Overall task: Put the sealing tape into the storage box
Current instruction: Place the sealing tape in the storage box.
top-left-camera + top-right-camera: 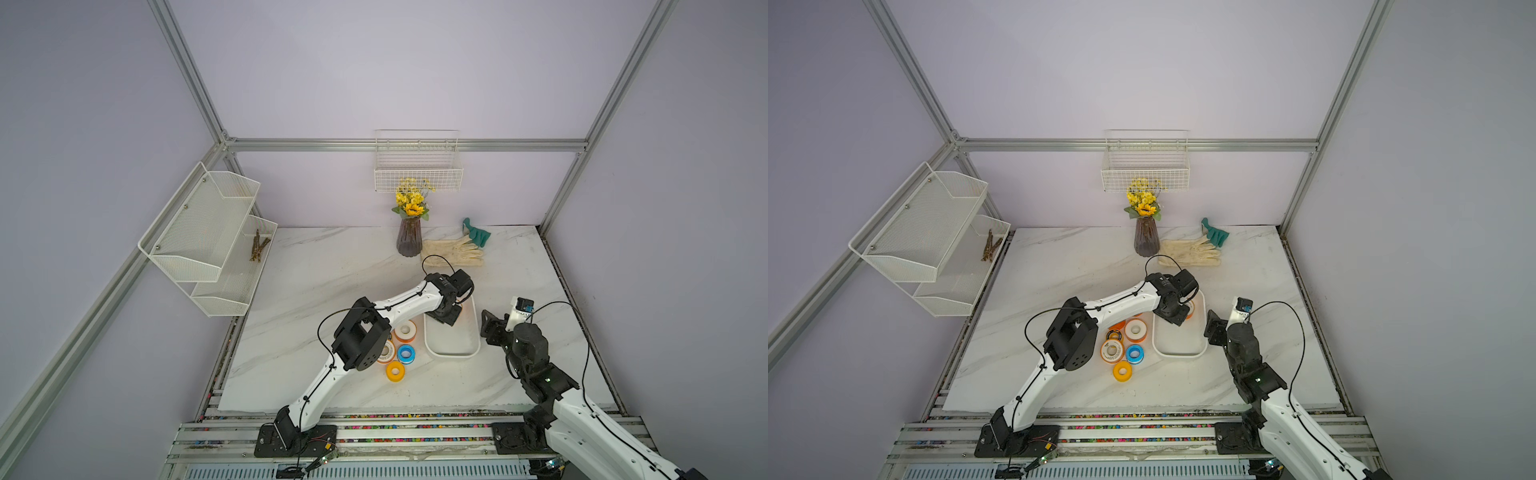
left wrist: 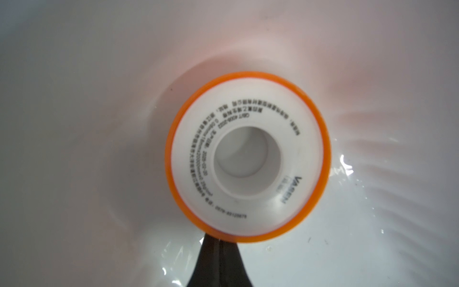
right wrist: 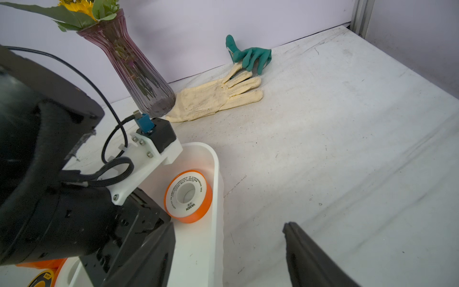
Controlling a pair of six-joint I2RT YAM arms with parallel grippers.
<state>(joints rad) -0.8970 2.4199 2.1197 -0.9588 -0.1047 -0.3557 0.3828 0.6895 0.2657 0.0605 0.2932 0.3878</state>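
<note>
Both top views look steeply down from the front over the whole desk [image 1: 316, 266]; left wrist close inside the storage box [image 2: 74, 99], right wrist low beside it, facing the back wall [image 3: 273, 20].

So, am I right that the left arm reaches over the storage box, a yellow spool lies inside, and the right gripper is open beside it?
Nearly: the spool in the storage box is orange, not yellow; see the right wrist view. The left arm and the open right gripper are as you say.

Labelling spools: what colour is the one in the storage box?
Spool: orange rim, white printed face. Clearest in left wrist view.
</note>
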